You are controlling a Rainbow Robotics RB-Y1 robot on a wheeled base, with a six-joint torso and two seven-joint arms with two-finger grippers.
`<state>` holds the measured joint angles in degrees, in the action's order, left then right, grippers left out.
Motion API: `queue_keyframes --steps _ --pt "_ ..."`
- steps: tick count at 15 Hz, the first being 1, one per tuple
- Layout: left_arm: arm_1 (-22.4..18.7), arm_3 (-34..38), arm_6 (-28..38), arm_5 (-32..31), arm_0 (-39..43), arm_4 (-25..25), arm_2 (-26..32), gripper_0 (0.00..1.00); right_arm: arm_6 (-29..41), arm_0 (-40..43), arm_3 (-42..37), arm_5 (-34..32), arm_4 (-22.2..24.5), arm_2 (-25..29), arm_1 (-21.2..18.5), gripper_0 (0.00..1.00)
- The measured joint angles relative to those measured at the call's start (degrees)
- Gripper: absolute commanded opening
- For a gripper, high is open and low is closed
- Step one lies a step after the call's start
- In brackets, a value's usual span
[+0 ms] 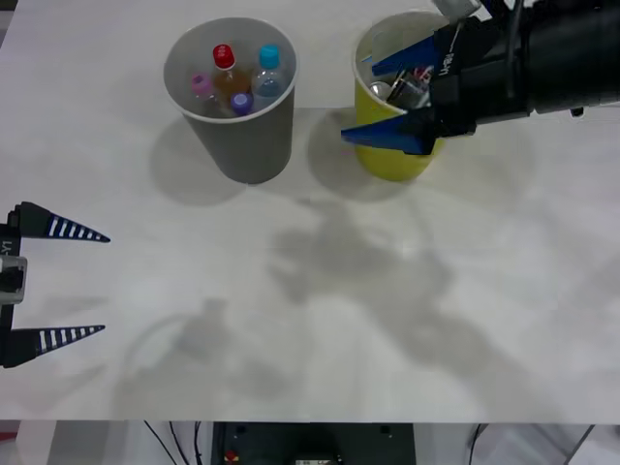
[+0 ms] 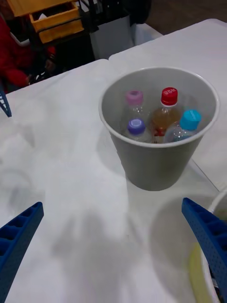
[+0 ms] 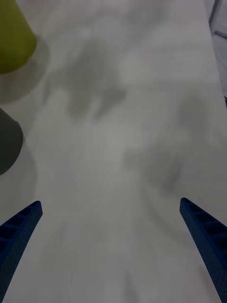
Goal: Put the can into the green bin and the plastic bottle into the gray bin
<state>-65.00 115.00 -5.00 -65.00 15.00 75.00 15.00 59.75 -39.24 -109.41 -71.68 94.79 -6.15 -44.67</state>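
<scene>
The gray bin (image 1: 247, 145) stands at the back left of the table. Inside it, upright among other bottles, is the plastic bottle with the purple cap (image 1: 241, 100) (image 2: 136, 125). The green bin (image 1: 407, 160) stands to its right. Silvery metal of a can (image 1: 402, 92) shows inside it, partly hidden. My right gripper (image 1: 358, 102) hangs open over the green bin's mouth, one finger above the opening and one at its near rim, holding nothing. My left gripper (image 1: 58, 281) rests open at the table's left edge, far from both bins.
Bottles with red (image 1: 224, 55), light blue (image 1: 268, 55) and pink (image 1: 201, 84) caps share the gray bin (image 2: 156, 165). The left wrist view shows the green bin (image 3: 14, 42) and gray bin (image 3: 7, 147) at its edge. White table (image 1: 320, 291) spreads in front.
</scene>
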Motion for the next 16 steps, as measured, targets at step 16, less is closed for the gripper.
queue_keyframes --steps 16 --pt "0.00 -0.01 0.00 0.00 0.00 0.00 0.00 1.00 -38.04 37.00 -8.40 -12.87 -11.03 24.12 -0.84 1.00"
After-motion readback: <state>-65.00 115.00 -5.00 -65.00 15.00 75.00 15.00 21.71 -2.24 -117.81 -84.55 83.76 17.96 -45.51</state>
